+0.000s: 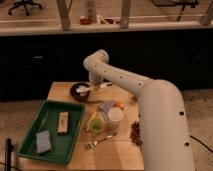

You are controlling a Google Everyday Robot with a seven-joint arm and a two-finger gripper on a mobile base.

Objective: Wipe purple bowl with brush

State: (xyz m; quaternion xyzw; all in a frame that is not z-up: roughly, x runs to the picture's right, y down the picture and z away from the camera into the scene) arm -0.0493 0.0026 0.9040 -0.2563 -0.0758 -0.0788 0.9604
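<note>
The purple bowl [79,90] sits near the back left of the wooden table [125,155], dark and shallow. The whitish brush [85,90] lies with its head inside the bowl, reaching in from the right. My gripper [95,86] hangs from the white arm just right of the bowl, over its right rim, and the brush extends from it into the bowl.
A green tray [50,147] at the front left holds a blue-grey sponge [43,141] and a tan block [63,122]. A yellow-green cup [97,123], white round container [115,115], metal fork [100,141] and brown snack pile [135,133] lie mid-table. My arm covers the right side.
</note>
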